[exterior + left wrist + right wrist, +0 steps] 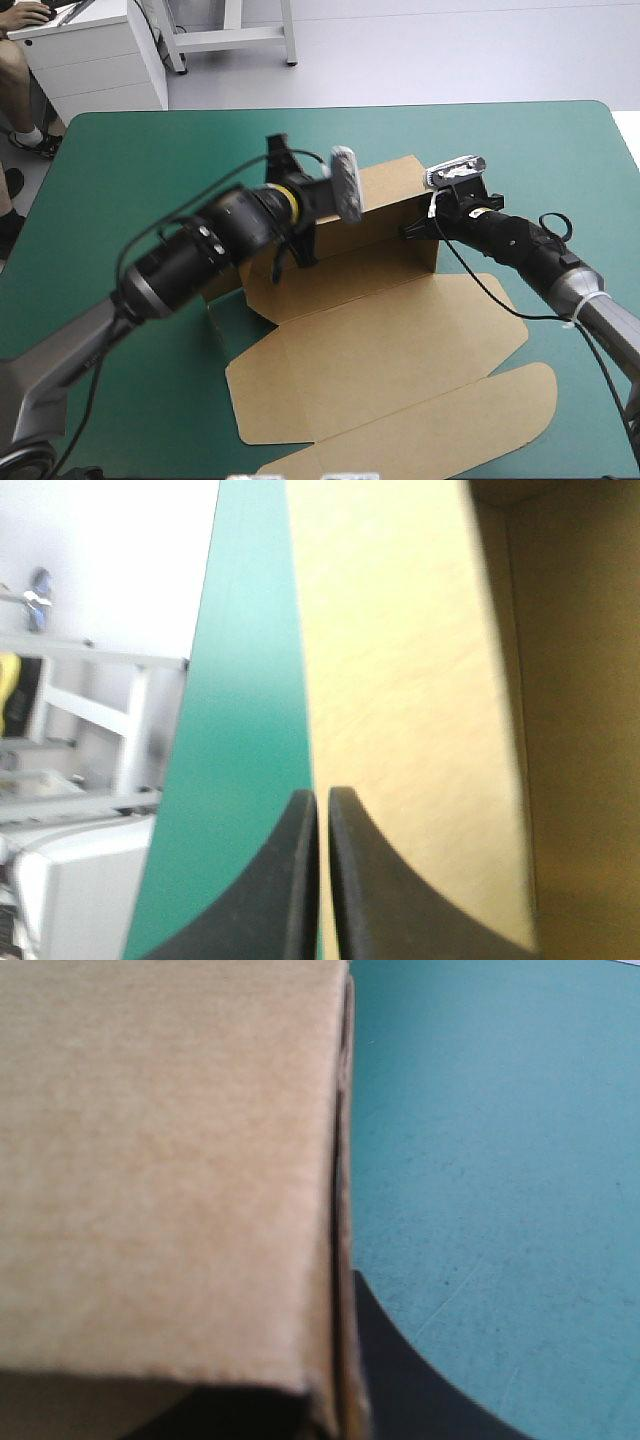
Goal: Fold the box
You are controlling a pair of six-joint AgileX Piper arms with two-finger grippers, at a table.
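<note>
- The brown box (400, 340) lies near the middle of the teal-green surface (150, 150), most of its board flat, as an unfolded sheet.
- Done so far, by my reading: one long rear wall (385, 195) stands raised on the far side of the sheet, with a short return at its right corner.
- The left end effector (302, 248) is moving above the left part of that wall. In its wrist view the black fingers (300, 880) are all but together, and the wall's top edge runs straight into the slim gap between them, but they are shut on nothing, moving above the board.
- The right end effector (415, 230) is at the wall's right corner. Its wrist view shows one black finger (420, 1390) pressed against the outer face of the board. The other finger is mostly hidden behind the board, so I judge it clamped on the wall.
- Left to do: the wide lid panel (420, 430) with its rounded tabs lies flat toward the near edge.
- No front wall appears to be up, and I see nothing tucked in.
- Overall the fold looks early, with one wall raised and held and the rest of the tray not yet formed.
</note>
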